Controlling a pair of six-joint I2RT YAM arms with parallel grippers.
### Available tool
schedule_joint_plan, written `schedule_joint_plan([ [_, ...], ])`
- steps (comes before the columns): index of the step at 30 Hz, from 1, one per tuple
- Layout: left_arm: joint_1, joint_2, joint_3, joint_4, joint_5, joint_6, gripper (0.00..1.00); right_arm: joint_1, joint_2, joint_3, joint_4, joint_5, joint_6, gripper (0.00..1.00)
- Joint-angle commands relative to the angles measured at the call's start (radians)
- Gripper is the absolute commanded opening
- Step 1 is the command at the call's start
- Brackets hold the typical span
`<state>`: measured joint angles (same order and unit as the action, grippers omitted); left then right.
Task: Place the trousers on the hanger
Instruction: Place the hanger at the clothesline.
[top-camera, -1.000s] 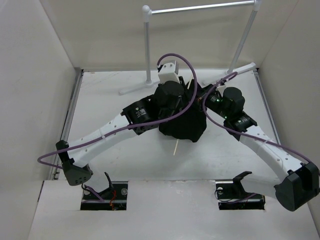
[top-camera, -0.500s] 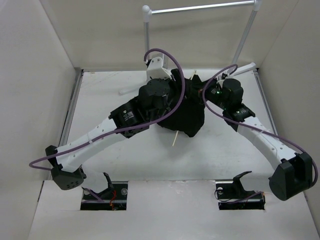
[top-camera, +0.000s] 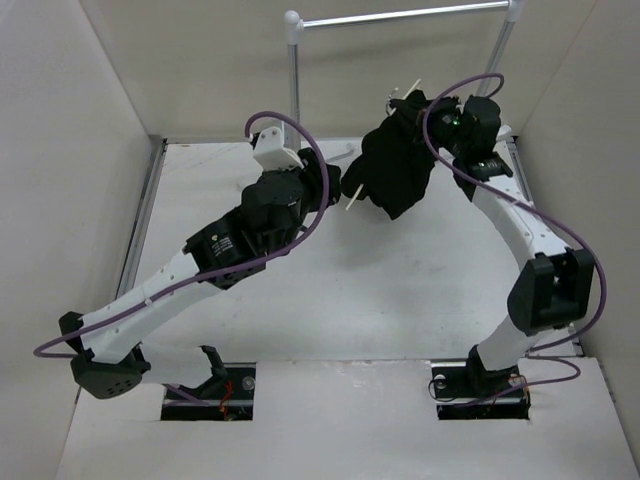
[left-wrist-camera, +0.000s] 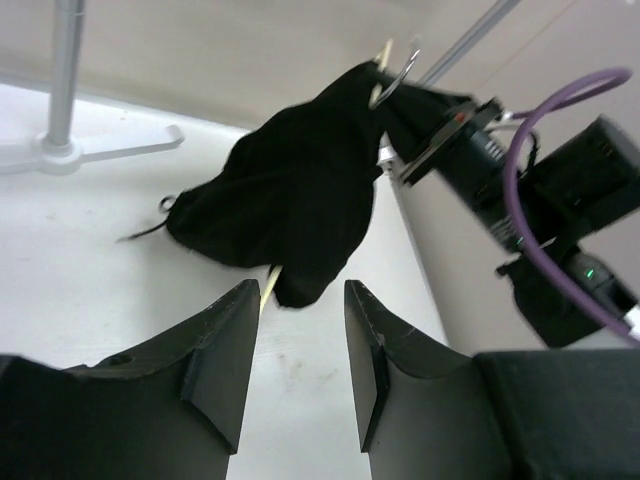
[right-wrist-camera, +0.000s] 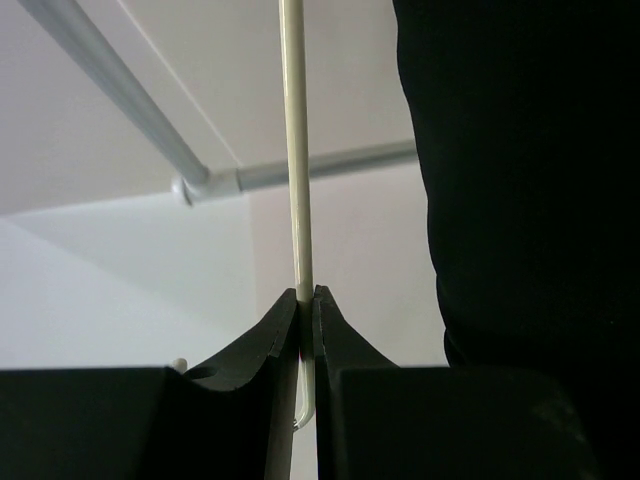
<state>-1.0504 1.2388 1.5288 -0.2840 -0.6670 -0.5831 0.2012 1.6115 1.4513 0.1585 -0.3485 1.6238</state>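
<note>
Top external view, from the left: the left arm runs from its base at the near edge diagonally up and to the right, its white links trailing a purple cable. Its black wrist is lifted above the white table and points toward the hanging cloth. On the left wrist view, the left gripper shows two dark, matte, wedge-shaped fingers partly apart. Nothing is between them and nothing touches them.

Further right, the trousers hang bunched as a soft black lump, off the table and just in front of the white-and-silver rail stand. They are draped on the hanger, a thin, smooth cream rod. One tip pokes out below the cloth and the other shows up by the small metal hook. A drawstring end dangles at the left side of the cloth.

At the far right, the right arm rises steeply from its base, bends at the elbow and reaches back toward the rail. The right gripper has its dark fingers pinched tight on the cream rod, with black fabric filling the view beside it.
</note>
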Motion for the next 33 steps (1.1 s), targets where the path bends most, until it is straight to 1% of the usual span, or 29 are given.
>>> schedule_joint_plan([
  [1, 0.022, -0.064, -0.047, -0.036, -0.043, -0.033, 0.36, -0.021, 0.054, 0.182, 0.144, -0.006, 0.09, 0.09],
  [6, 0.065, -0.094, -0.101, -0.089, -0.034, -0.087, 0.36, -0.029, 0.211, 0.407, 0.128, 0.028, 0.159, 0.08],
  [12, 0.137, -0.121, -0.144, -0.121, 0.0, -0.115, 0.36, -0.024, 0.385, 0.691, 0.059, 0.086, 0.22, 0.08],
  [22, 0.232, -0.13, -0.19, -0.139, 0.084, -0.149, 0.36, -0.019, 0.657, 1.155, -0.14, 0.169, 0.309, 0.08],
  [28, 0.252, -0.128, -0.214, -0.139, 0.104, -0.164, 0.36, -0.032, 0.76, 1.331, -0.198, 0.2, 0.341, 0.09],
  [33, 0.267, -0.128, -0.231, -0.133, 0.127, -0.17, 0.35, -0.041, 0.783, 1.357, -0.212, 0.215, 0.346, 0.09],
])
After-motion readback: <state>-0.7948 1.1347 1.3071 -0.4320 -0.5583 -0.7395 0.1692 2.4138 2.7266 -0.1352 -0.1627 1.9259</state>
